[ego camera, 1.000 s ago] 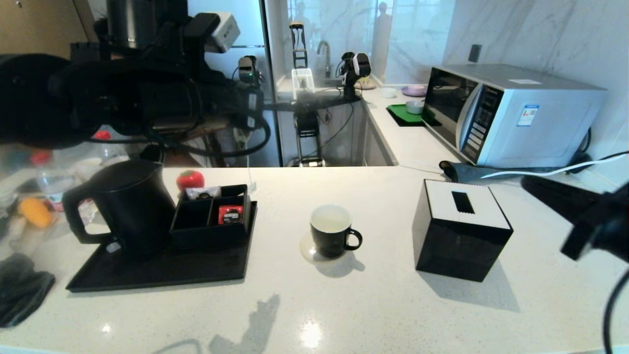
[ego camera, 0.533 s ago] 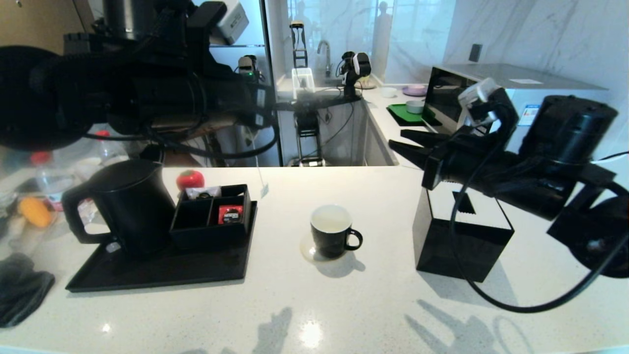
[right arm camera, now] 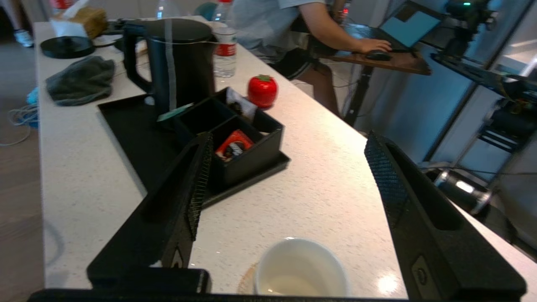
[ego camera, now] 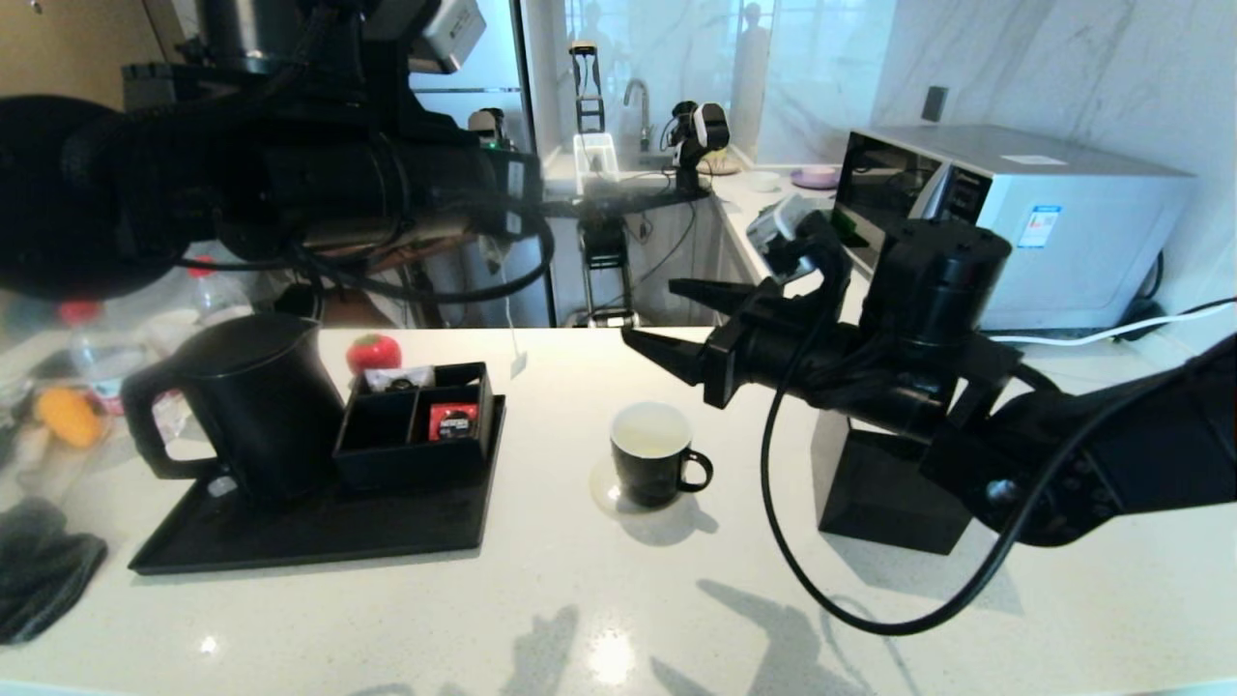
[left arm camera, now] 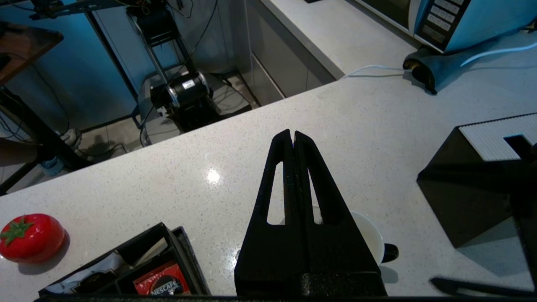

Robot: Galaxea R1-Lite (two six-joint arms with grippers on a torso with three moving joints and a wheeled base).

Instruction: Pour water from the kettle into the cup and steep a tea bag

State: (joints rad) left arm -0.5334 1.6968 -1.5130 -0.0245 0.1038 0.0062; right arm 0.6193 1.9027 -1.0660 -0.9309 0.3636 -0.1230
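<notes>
The kettle (ego camera: 242,406) stands on the left of a black tray, also seen in the right wrist view (right arm camera: 180,58). The cup (ego camera: 649,454) sits mid-counter on a coaster, a little pale liquid in its white inside (right arm camera: 300,268). My left gripper (ego camera: 504,240) hangs high between kettle and cup, shut (left arm camera: 292,135) on the tea bag. The pouch shows just below the fingers. Its thin string drops to a small white tag (ego camera: 519,364). My right gripper (ego camera: 652,311) hovers open just above and behind the cup, fingers wide apart (right arm camera: 287,138), holding nothing.
On the tray (ego camera: 290,541) stands a low compartment box (ego camera: 416,425) with a red-labelled sachet (ego camera: 452,420). A red tomato-shaped object (ego camera: 374,353) lies behind it. The black tissue box (ego camera: 870,493) is partly hidden by my right arm. A microwave (ego camera: 1015,222) stands back right, a dark cloth (ego camera: 39,570) front left.
My right arm has swung in from the right edge to above the cup, fingers open. The left gripper and its dangling tag have shifted slightly right.
</notes>
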